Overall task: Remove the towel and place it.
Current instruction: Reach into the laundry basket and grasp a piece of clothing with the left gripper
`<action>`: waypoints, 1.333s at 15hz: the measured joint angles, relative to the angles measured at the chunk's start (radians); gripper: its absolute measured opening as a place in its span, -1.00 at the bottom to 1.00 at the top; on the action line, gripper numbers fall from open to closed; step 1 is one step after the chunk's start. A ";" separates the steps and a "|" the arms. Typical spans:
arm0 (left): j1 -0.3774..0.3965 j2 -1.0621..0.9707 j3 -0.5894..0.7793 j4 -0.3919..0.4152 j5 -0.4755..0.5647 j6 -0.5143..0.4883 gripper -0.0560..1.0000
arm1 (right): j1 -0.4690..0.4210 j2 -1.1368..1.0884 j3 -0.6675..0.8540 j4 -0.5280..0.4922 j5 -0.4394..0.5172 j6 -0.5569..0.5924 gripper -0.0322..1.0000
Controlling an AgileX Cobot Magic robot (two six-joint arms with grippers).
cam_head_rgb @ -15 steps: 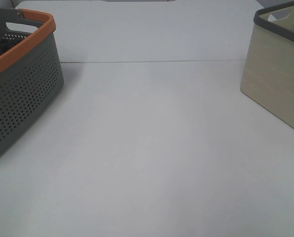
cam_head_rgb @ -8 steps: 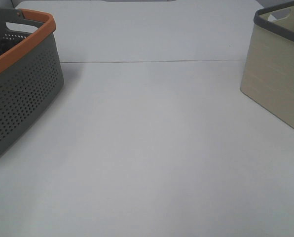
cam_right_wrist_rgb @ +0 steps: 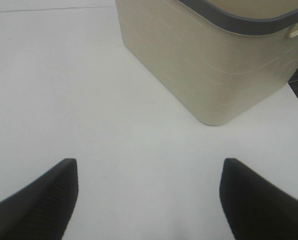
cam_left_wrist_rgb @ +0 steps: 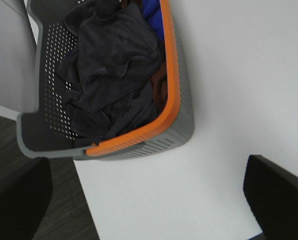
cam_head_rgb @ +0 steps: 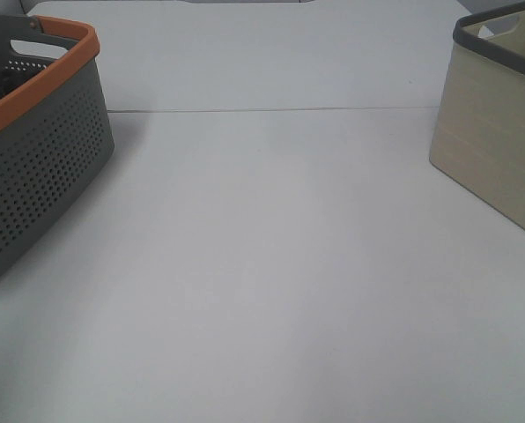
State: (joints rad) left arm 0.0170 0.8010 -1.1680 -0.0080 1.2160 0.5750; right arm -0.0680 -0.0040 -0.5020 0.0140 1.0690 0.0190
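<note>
The dark navy-charcoal towel [cam_left_wrist_rgb: 109, 75] lies crumpled in the grey perforated basket with an orange rim [cam_left_wrist_rgb: 170, 95], on top of blue and reddish cloth. That basket also shows at the left of the exterior view [cam_head_rgb: 42, 150]. My left gripper [cam_left_wrist_rgb: 149, 197] hangs open and empty above the table edge beside the basket, apart from the towel. My right gripper [cam_right_wrist_rgb: 149, 197] is open and empty over the white table, short of the beige fabric basket [cam_right_wrist_rgb: 209, 60]. Neither gripper shows in the exterior view.
The beige basket with a dark grey rim [cam_head_rgb: 500, 132] stands at the right of the white table [cam_head_rgb: 271, 264]. A seam crosses the table at the back. The table's edge and dark floor [cam_left_wrist_rgb: 19, 145] lie beside the grey basket.
</note>
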 joint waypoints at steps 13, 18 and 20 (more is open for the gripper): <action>0.043 0.714 -0.226 0.253 -0.390 0.547 0.97 | 0.000 0.000 0.000 0.000 0.000 0.000 0.41; 0.091 0.918 -0.226 0.261 -0.474 0.676 0.97 | 0.000 0.000 0.000 0.000 0.000 0.000 0.41; 0.091 1.005 -0.226 0.261 -0.533 0.682 0.97 | 0.000 0.000 0.000 0.000 0.000 0.000 0.41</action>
State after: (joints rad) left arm 0.1080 1.8060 -1.3940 0.2530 0.6830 1.2570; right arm -0.0680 -0.0040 -0.5020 0.0140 1.0690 0.0190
